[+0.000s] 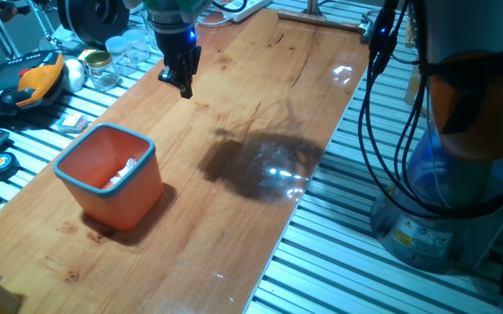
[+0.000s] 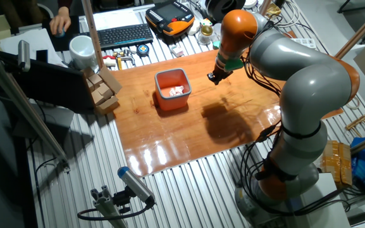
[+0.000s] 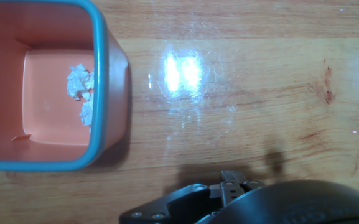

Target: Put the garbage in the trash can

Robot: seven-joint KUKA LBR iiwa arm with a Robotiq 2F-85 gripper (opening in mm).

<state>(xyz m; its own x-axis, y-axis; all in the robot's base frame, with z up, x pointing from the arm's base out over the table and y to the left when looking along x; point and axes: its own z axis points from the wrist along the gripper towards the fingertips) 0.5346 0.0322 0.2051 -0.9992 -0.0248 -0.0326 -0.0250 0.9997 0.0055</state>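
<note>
Garbage [image 3: 79, 82] already inside trash can [image 1: 77, 179]; gripper [image 1: 184, 85] at its one o'clock, seemingly closed and empty; nothing left.

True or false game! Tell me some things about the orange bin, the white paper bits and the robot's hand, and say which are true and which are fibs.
1. White scraps lie inside the orange bin. True.
2. The bin's rim is green. False: it is light blue.
3. The gripper is holding a scrap. False: nothing shows between its fingers.
4. The gripper is directly above the bin. False: it hangs off to one side, above the wooden table.
5. The bin stands upright. True.
</note>
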